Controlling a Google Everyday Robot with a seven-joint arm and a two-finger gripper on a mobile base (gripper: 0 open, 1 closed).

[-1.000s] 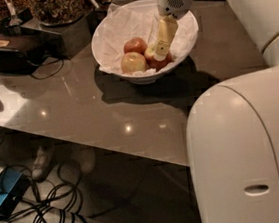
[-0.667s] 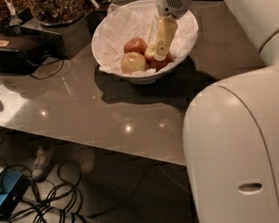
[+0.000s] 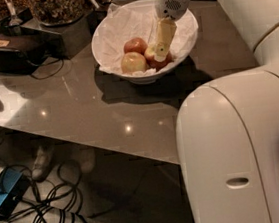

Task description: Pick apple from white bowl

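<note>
Arm (image 3: 234, 148) edged left, gripper (image 3: 161, 54) in white bowl (image 3: 141, 77) on apple (image 3: 149, 55), grip unclear, pale apple (image 3: 133, 63), dark apple (image 3: 134, 45) alongside

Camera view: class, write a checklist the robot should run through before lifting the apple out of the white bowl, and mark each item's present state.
1. The hand is down inside the white bowl: ok.
2. The hand is at the apple, the largest one: ok.
3. Firm hold on the apple: cannot tell.
4. The pale apple and the dark red apple are not under the hand: ok.
5. The white bowl stands fully on the table: ok.
</note>
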